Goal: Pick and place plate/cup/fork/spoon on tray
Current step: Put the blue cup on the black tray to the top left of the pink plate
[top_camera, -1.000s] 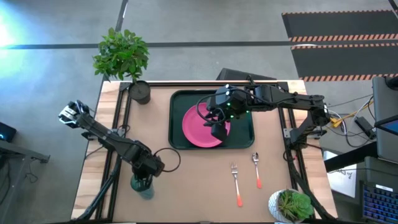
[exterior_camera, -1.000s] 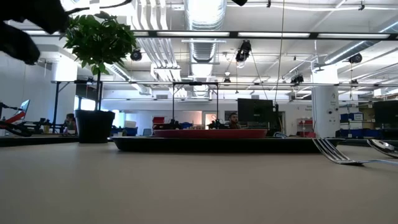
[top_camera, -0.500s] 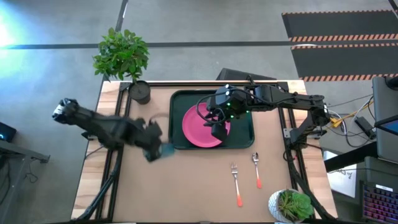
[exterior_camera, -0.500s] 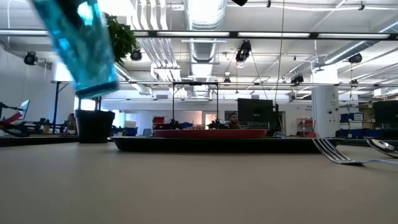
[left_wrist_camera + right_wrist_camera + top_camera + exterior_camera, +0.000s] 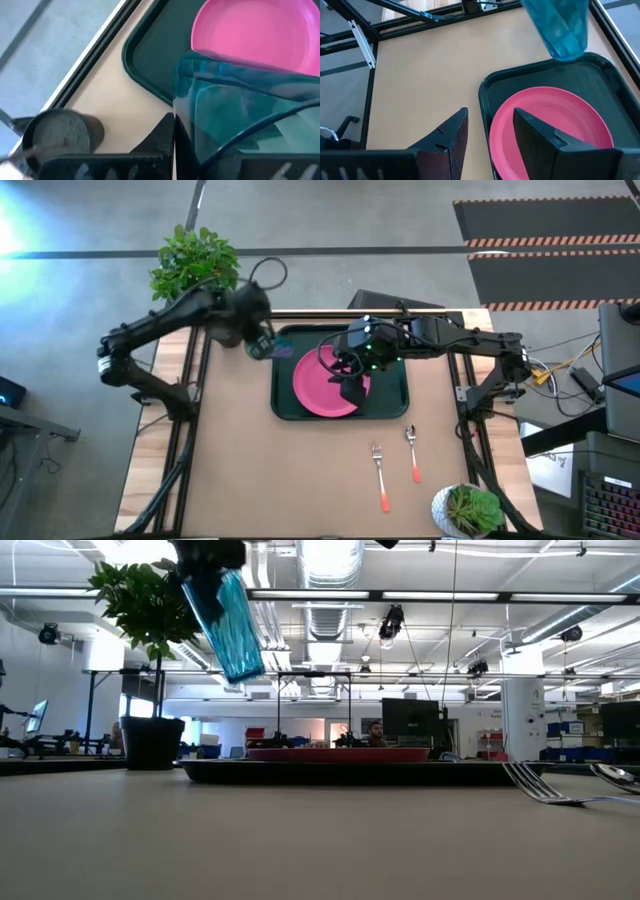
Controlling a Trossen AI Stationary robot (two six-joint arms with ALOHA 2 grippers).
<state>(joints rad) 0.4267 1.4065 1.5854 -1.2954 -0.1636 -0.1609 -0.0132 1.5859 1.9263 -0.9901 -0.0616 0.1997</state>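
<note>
Cup (image 5: 228,625): light, smooth translucent tumbler, likely slippery, pinched at its upper wall by left gripper (image 5: 256,340), upper-left frame; right gripper (image 5: 490,135) spread.

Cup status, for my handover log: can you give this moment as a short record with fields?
cup: teal cup, in the air, tilted, near the tray's far left corner
left gripper: left gripper shut on the cup
tray: dark green tray on the table
plate: pink plate lying in the tray
right gripper: right gripper open, above the plate, holding nothing
fork: fork on the table, outside the tray
spoon: spoon on the table beside the fork
left to place: cup, fork, spoon
</note>
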